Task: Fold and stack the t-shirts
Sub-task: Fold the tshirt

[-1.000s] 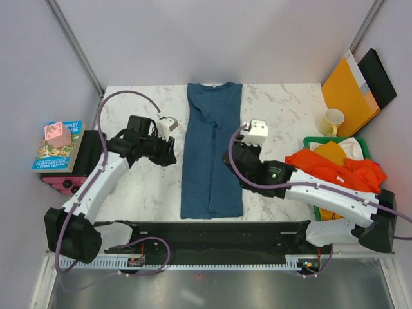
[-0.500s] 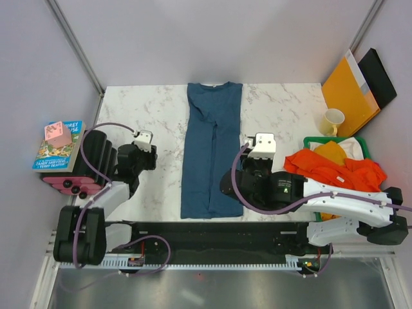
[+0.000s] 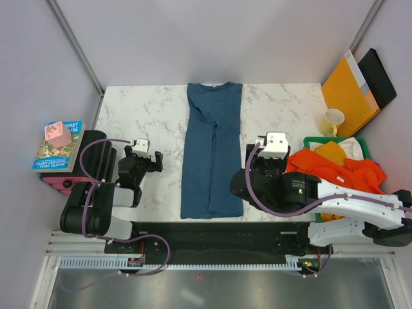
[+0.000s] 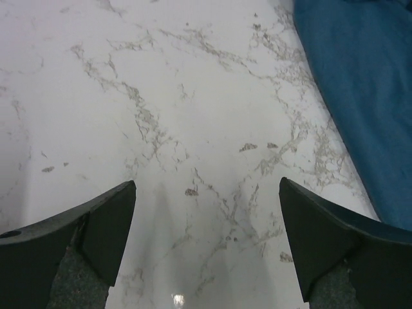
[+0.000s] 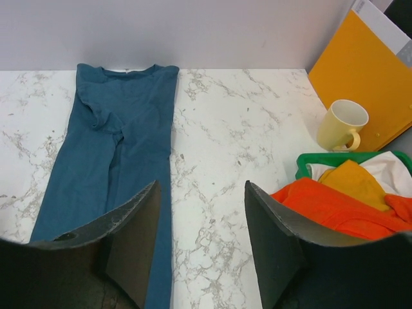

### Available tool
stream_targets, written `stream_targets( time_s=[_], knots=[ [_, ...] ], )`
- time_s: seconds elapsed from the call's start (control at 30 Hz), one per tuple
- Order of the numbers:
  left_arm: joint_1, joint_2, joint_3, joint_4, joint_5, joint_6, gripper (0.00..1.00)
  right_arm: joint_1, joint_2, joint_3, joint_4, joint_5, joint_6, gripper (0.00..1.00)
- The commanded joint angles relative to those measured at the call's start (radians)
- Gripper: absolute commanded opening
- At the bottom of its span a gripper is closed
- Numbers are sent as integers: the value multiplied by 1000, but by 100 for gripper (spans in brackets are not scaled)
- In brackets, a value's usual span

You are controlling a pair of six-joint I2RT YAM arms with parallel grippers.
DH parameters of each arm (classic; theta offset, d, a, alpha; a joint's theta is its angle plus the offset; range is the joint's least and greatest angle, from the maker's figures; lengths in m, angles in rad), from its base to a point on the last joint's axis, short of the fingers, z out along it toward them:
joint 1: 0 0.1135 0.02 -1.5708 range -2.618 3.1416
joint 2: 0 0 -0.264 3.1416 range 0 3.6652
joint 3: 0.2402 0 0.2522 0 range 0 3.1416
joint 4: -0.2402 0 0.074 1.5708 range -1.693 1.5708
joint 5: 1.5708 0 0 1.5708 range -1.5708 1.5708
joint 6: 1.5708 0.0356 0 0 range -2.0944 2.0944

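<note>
**long fold lies flat, cross fold is next**

the dark teal t-shirt lies in the middle of the counter as a narrow strip, collar at the far edge and hem at the near edge. the left pincer is released, spread wide and grasping nothing, over bare marble just left of the cloth. the right pincer is also released and empty, just right of the strip.

judging by this, the lengthwise folds are done and the shirt needs folding across. to do that well, each pincer should take one hem corner, pinching every layer, and both should lift together. carry the hem toward the collar at an even pace so the strip does not skew, then lay it down edge on edge.

there is bare counter on both sides of the shirt, more on the left. on the right, the green basket with the orange t-shirts sits close to the right arm, and the mug and orange envelope stand beyond it. swing that elbow little. the collar is right at the far edge, so do not push the cloth further that way.
</note>
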Motion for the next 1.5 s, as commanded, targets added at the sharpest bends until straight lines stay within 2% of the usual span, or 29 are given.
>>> stream_targets(
  time_s=[0.0, 0.27, 0.43, 0.63, 0.77, 0.83, 1.07, 1.17, 1.33, 1.37, 1.47],
  knots=[
    [8, -1, 30, 125, -41, -38, 100, -9, -1, -9, -17, 259, 40, 65],
    [8, 3, 46, 111, -85, -56, 100, -107, -38, -89, -22, 228, 140, 77],
    [8, 5, 46, 113, -85, -56, 100, -107, -24, -138, -19, 127, 151, 81],
    [8, 5, 46, 113, -85, -55, 100, -109, 26, -192, -18, 101, 223, 85],
    [8, 5, 46, 113, -87, -56, 100, -109, 57, -181, -17, 87, 189, 93],
    [8, 5, 46, 113, -85, -56, 100, -112, 52, -158, -15, 73, 133, 94],
    [11, 5, 49, 107, -77, -59, 100, -121, -70, -210, -8, -4, 96, 95],
    [94, 12, 58, 101, 57, -103, 100, -123, -119, -259, -5, -10, 97, 95],
    [91, -7, 55, 93, 56, -99, 100, -124, -156, -330, -5, -51, 114, 95],
    [73, -35, 61, 43, 11, -90, 100, -126, -156, -331, -3, -54, 117, 95],
    [-82, -191, 235, -299, -315, -56, 100, -126, -135, -309, 11, -56, 102, 95]
  ],
)
